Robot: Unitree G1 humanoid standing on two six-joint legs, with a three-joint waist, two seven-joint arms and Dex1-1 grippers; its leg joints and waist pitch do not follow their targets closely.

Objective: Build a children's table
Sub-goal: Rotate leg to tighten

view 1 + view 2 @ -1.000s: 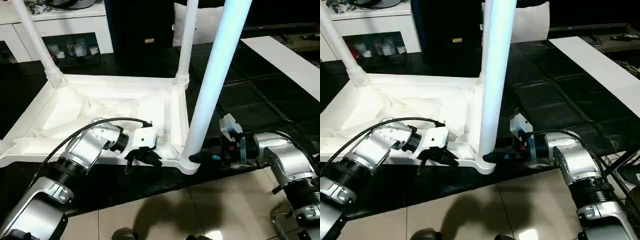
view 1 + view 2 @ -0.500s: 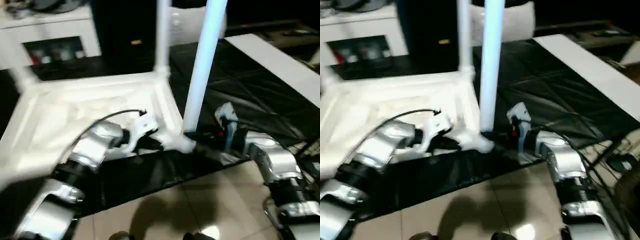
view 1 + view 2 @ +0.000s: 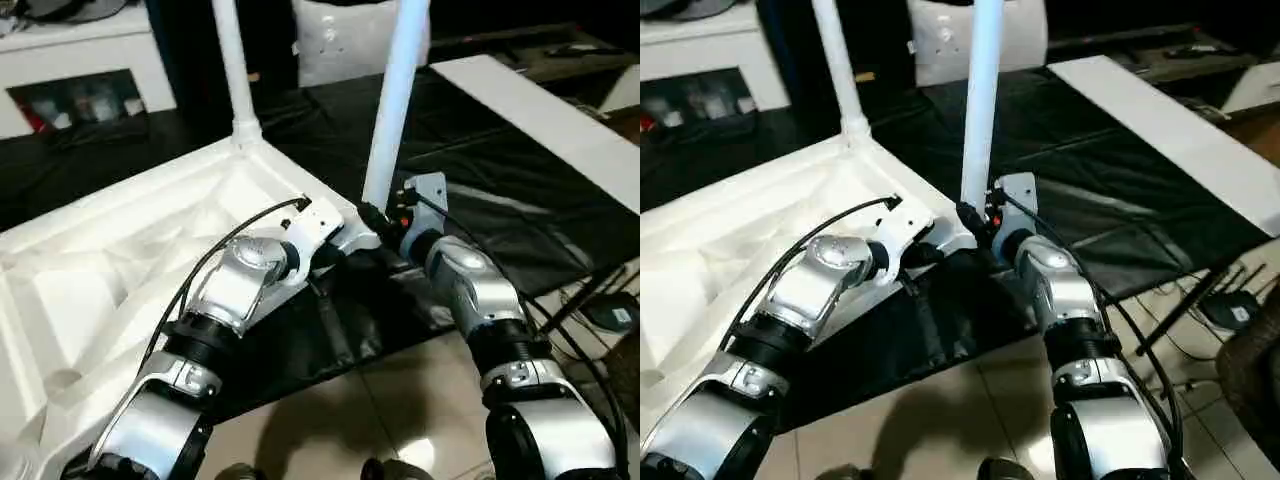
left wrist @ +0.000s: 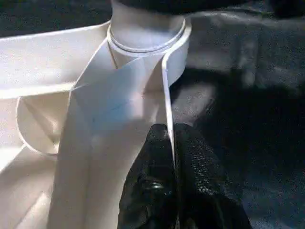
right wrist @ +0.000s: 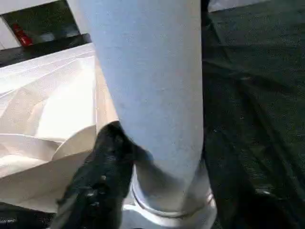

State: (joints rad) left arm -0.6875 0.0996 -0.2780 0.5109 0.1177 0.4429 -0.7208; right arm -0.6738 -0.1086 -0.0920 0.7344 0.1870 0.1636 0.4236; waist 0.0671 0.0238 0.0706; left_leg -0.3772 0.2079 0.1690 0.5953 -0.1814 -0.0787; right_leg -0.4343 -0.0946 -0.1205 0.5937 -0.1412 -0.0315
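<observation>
White plastic children's table (image 3: pixel 120 250) is laid upside down on black sheeting (image 3: pixel 480 190) | near corner leg (image 3: pixel 395 100) is seated upright in its socket | left hand (image 4: pixel 170 157) is pinched shut on table rim (image 4: pixel 167 95) | right hand (image 5: pixel 157 157) is clasped around leg base, one finger (image 5: pixel 102 176) seen touching.

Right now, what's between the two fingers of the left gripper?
The thin rim of the upturned table top: in the left wrist view the left gripper is shut on that white edge, just short of the corner socket.
</observation>
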